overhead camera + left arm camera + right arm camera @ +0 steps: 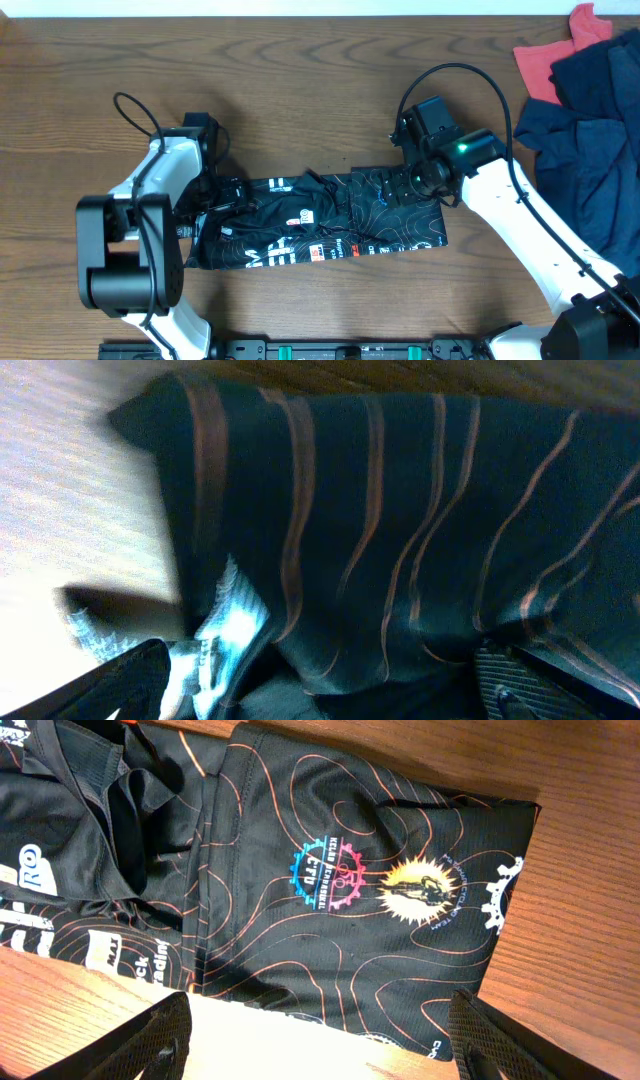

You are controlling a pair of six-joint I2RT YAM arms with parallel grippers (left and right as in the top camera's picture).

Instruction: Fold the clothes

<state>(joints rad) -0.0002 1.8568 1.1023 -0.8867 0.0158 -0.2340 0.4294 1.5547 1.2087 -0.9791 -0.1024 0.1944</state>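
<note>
The black T-shirt (pixel 330 225) is lying in the middle of the brown table (pixel 300 80), folded into a long strip. The left gripper (pixel 320 675) is hanging over the shirt's left end with its two fingers spread wide, holding nothing. The right gripper (pixel 318 1020) is hanging over the right end, near the round logos (pixel 325 870). Its fingers are spread wide too, and it is holding nothing. From above, both arms are hiding a bit of each end. A pile of dark blue clothes (pixel 590 140) and a red cloth (pixel 548 58) are sitting in the far right corner, well apart from the shirt.
</note>
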